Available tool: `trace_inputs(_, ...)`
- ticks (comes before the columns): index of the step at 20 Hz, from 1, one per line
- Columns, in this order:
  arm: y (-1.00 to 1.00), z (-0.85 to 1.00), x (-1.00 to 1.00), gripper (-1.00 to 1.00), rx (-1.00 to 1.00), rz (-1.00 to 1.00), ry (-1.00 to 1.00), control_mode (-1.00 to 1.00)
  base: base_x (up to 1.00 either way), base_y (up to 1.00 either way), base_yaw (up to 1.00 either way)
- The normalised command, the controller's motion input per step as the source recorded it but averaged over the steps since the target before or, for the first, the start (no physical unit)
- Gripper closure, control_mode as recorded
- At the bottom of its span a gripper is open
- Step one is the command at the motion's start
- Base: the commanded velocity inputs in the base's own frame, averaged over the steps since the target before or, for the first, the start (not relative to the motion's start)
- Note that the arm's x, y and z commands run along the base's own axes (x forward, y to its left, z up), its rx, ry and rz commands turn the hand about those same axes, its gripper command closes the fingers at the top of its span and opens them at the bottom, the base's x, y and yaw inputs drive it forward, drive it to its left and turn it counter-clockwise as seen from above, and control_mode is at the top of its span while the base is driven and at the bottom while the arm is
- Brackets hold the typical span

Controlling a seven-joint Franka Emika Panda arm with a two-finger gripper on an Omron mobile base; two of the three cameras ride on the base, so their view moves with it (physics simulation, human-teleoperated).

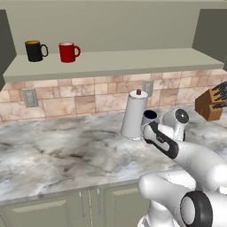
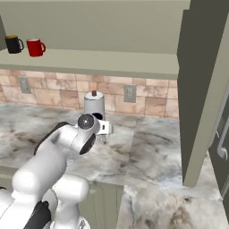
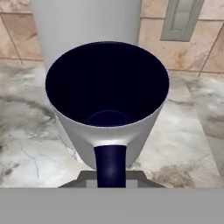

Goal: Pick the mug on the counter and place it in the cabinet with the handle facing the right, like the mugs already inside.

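Franka arm (image 1: pixel 195 164) in glossy white, built of rounded tubular links with bulbous elbows, joined by dark grey to black bands and ring-shaped seams, each round joint cap (image 2: pixel 85 121) a dark disc with a pale highlight, and a small white wrist block (image 2: pixel 104 128).

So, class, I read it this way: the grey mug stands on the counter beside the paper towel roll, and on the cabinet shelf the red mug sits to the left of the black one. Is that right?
Not quite. The order on the shelf is reversed: in the left base view the black mug sits to the left of the red mug. The rest holds: the grey mug stands on the counter beside the paper towel roll.
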Motion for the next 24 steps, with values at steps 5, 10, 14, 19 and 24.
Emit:
trace_inputs(5, 0.43, 0.52, -0.36, 1.0, 0.0, 0.06, -0.1, -1.0, 0.0, 0.0, 0.0)
trace_inputs(10, 0.33, 0.45, -0.29, 1.0, 0.0, 0.1, -0.05, -1.0, 0.0, 0.0, 0.0)
trace_inputs(14, 0.19, 0.38, -0.25, 1.0, 0.0, 0.11, -0.02, -1.0, 0.0, 0.0, 0.0)
trace_inputs(19, 0.13, 0.43, -0.16, 1.0, 0.0, 0.12, 0.0, -1.0, 0.0, 0.0, 0.0)
trace_inputs(24, 0.16, 0.52, -0.13, 1.0, 0.0, 0.09, 0.0, -1.0, 0.0, 0.0, 0.0)
